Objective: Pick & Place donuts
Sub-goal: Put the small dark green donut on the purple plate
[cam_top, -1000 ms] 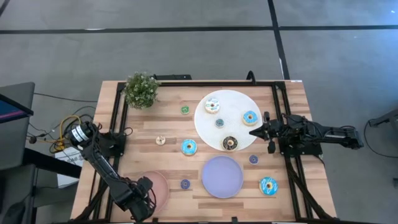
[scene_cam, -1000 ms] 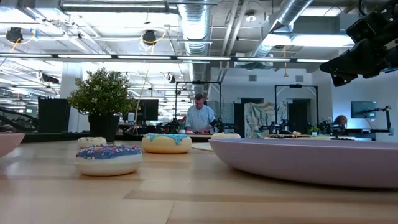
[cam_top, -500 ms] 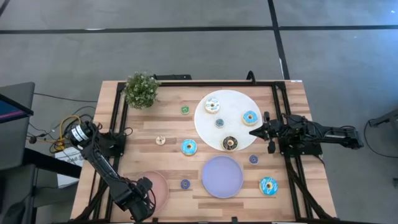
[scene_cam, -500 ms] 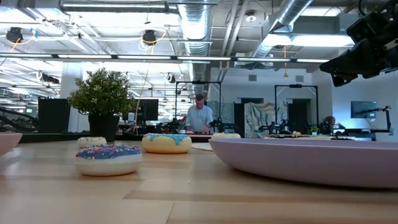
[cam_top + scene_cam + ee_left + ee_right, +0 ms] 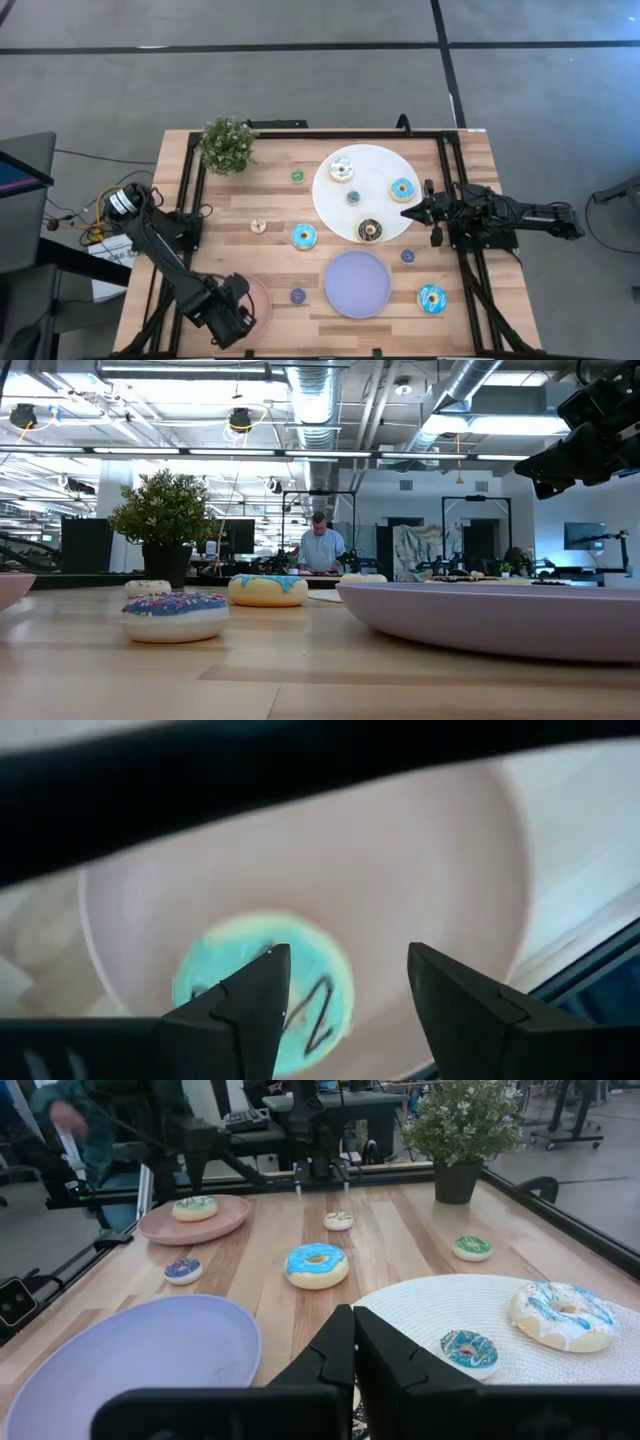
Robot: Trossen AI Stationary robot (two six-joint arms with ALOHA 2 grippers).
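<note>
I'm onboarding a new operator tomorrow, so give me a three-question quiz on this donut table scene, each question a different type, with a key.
1. True or false: the purple plate has a donut on it.
2. Multiple choice: over which plate does the left gripper hover? A) white plate B) pink plate C) purple plate
3. Fill in: the right gripper sits at the edge of the ____ plate.

Key
1. False; it holds nothing.
2. B; the pink plate, with a teal-iced donut lying on it below the open fingers.
3. White; the white plate holds four donuts, and the right gripper's fingers are shut on nothing.
</note>
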